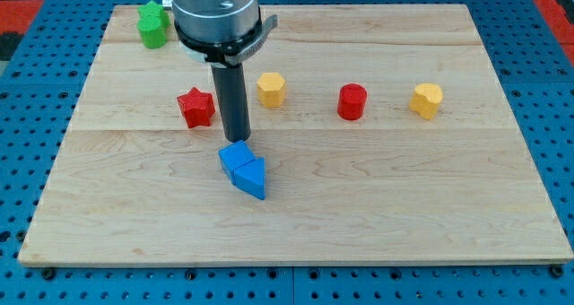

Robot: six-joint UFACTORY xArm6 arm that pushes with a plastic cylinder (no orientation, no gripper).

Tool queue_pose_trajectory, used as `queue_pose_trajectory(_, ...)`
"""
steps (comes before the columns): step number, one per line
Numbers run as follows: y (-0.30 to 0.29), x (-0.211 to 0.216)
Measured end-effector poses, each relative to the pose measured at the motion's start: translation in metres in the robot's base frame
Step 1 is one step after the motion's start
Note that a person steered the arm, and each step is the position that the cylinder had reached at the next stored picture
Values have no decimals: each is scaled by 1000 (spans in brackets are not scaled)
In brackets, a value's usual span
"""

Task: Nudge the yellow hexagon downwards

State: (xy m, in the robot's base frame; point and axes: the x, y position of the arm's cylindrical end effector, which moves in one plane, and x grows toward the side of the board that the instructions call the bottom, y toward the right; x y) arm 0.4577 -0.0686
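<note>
Ends in my tip (236,142), the foot of a straight dark rod (233,99) hanging from a grey cylindrical mount (218,13) at the view's top. Grasps nothing: serves as a bare pushing rod in place of a hand, so offers no released or clenched state to tell. Touches, or all but touches, the upper edge of a blue cube-like block (237,159) just below the tip. Shows a second blue block, wedge-shaped (254,179), pressed against the first on its lower right.

Finds a red star (195,107) just to the view's left of the rod, near it but apart. Places the yellow hexagon (271,89) just to the view's right of the rod, higher up the surface than the tip and clear of it, upright and alone. Continues rightward along roughly the same row with a red cylinder (352,101), well apart from the hexagon, and then a second yellow block (428,100) whose shape cannot be told for sure.

Sets a green block (152,24) near the top left corner, partly beside the mount. Rests everything on a pale wooden surface (404,206), itself lying on a blue perforated base (27,161).
</note>
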Motion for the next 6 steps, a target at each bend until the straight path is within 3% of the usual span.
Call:
queue_pose_trajectory(1, -36, -26)
queue_pose_trajectory(3, -9, -108)
queue_pose_trajectory(4, 57, -107)
queue_pose_trajectory(6, 73, -96)
